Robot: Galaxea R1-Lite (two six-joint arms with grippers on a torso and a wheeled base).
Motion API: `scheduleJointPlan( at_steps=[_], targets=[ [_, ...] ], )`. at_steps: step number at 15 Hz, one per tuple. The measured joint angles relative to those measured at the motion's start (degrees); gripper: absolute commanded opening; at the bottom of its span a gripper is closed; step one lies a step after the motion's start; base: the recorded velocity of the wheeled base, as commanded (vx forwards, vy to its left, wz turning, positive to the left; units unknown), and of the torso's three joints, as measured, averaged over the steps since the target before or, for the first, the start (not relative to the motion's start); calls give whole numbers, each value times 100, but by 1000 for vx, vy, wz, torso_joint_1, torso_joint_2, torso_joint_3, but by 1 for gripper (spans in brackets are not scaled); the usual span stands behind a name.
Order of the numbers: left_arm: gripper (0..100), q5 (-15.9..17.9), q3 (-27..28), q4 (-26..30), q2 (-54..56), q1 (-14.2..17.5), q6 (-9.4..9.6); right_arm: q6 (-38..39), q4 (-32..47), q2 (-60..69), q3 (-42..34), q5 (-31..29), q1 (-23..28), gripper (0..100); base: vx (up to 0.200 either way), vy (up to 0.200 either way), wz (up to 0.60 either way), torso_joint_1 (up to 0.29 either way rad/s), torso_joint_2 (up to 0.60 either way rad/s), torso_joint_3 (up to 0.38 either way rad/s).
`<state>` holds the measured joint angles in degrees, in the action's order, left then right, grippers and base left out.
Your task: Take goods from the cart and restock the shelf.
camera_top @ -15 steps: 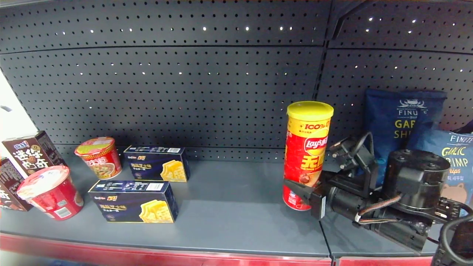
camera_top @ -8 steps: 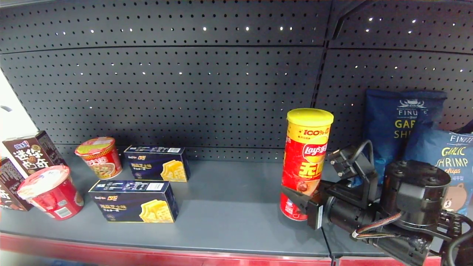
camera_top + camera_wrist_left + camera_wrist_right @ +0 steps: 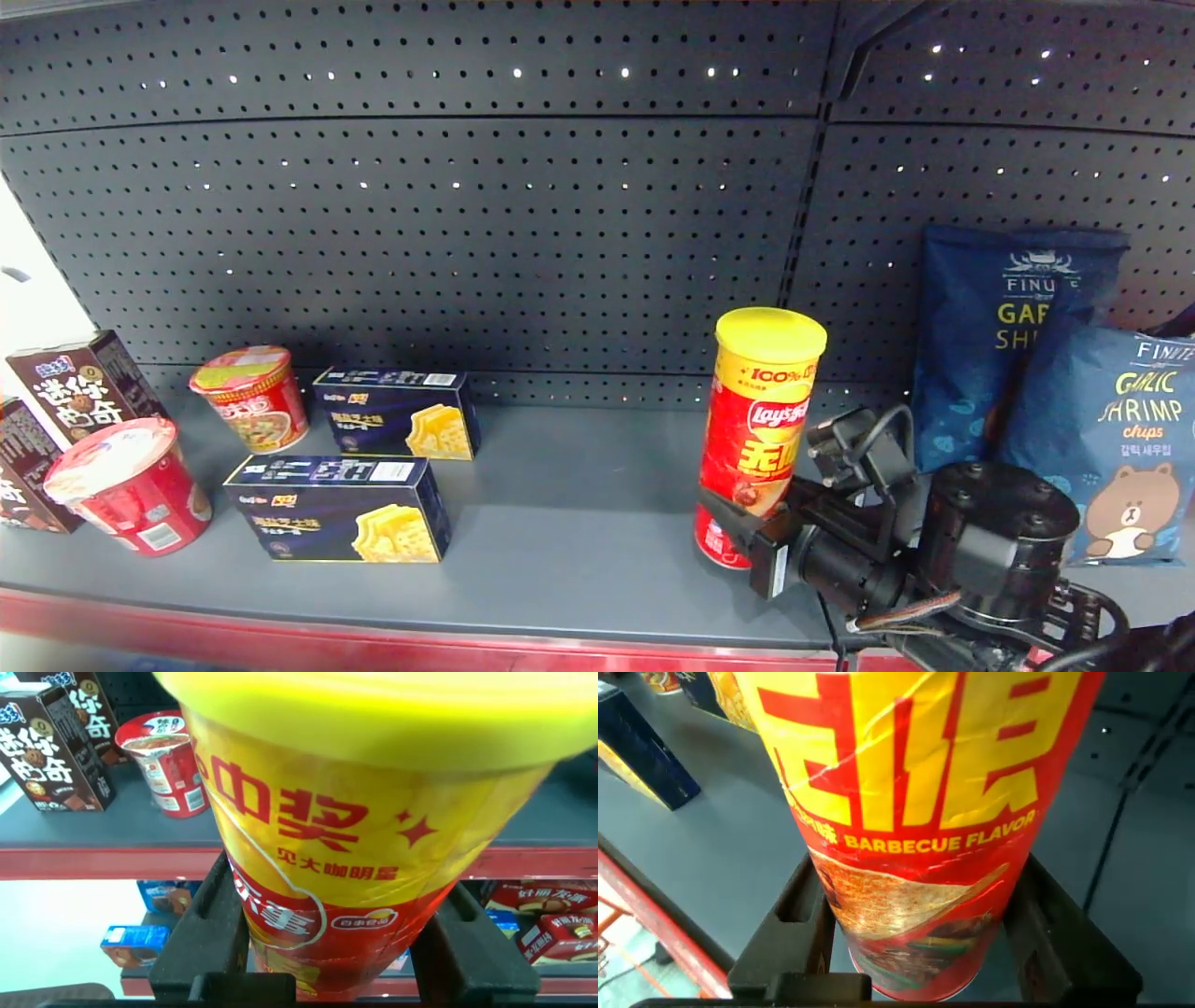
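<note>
Gripping the chips can [image 3: 758,420] near its base, my right pincer [image 3: 747,523] is clamped on both sides of it. The can leans slightly over the grey shelf [image 3: 579,523], right of the navy boxes [image 3: 341,509] and left of the blue snack bags [image 3: 1018,317]; I cannot tell whether it touches down. My left pincer [image 3: 336,943] clasps a yellow-lidded container [image 3: 318,840].

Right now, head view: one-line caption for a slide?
Right gripper holds a chips can at the grey shelf, beside blue snack bags.
</note>
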<state>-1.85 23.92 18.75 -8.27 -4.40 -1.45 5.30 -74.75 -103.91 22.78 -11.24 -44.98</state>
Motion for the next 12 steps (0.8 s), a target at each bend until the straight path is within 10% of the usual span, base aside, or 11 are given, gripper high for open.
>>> scheduleJointPlan(
  at_steps=[12],
  targets=[
    [0,-77,-79,218,210,0,-90,9,-322,-433,-291,-118,-99,0,0,0,0,0,0,0]
  ],
)
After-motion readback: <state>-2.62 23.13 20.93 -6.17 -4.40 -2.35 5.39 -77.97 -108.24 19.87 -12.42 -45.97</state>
